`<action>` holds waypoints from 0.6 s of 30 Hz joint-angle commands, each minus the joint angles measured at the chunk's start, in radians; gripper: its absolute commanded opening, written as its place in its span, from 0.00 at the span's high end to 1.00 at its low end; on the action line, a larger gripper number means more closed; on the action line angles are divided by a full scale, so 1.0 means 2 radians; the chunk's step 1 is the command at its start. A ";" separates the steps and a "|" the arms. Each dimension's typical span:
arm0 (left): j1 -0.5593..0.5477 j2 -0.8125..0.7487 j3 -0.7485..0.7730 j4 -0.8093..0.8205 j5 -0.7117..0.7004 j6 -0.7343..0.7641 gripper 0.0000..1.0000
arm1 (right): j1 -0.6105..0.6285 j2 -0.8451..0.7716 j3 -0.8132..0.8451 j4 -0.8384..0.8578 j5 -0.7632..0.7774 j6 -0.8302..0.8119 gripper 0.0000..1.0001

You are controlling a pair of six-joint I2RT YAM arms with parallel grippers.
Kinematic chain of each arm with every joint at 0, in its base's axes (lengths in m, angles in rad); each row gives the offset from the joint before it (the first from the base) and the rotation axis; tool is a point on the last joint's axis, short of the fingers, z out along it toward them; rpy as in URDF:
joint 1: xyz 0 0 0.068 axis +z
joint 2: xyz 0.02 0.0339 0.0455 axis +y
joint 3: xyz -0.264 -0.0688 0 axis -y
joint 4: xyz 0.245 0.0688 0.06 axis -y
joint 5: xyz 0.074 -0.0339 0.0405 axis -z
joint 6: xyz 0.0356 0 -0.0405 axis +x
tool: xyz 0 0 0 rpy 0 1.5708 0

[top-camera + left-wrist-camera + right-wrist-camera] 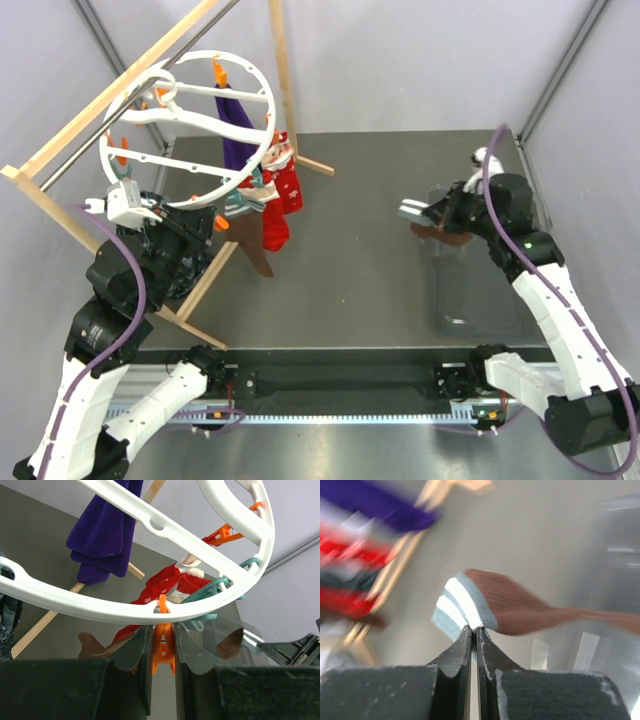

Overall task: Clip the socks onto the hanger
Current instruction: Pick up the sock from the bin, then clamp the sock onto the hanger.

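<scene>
The white ring hanger (190, 130) hangs tilted from the wooden frame at the left. A red Santa sock (281, 195) (160, 587) hangs from its rim, by an orange clip (210, 587). My left gripper (213, 222) (162, 645) is under the rim, shut on an orange clip (164, 652) between its fingers. Over at the right, my right gripper (412, 212) (474, 630) is shut on the blue-and-white striped cuff of a brown sock (450, 235) (520, 607), which trails away from the tips. That view is blurred.
A long purple sock (235, 125) (102, 535) hangs from the hanger's far side. Another brown piece (258, 255) dangles below the red sock. The pale wooden frame (60, 150) slants across the left. A clear plastic bin (480, 275) sits under the right arm.
</scene>
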 commanded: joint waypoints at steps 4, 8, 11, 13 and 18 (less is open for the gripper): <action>-0.001 0.000 0.013 -0.001 0.008 -0.009 1.00 | 0.170 0.027 0.054 0.053 -0.146 0.034 1.00; -0.001 -0.001 0.015 -0.001 0.008 -0.014 1.00 | 0.273 0.058 0.077 0.144 -0.157 0.077 1.00; -0.001 0.000 0.015 0.000 0.009 -0.018 1.00 | 0.333 0.087 0.089 0.188 -0.128 0.109 1.00; -0.001 0.001 0.016 0.001 0.011 -0.022 1.00 | 0.363 0.104 0.091 0.234 -0.103 0.135 1.00; -0.001 0.002 0.016 -0.001 0.012 -0.028 1.00 | 0.397 0.165 0.111 0.336 -0.104 0.200 1.00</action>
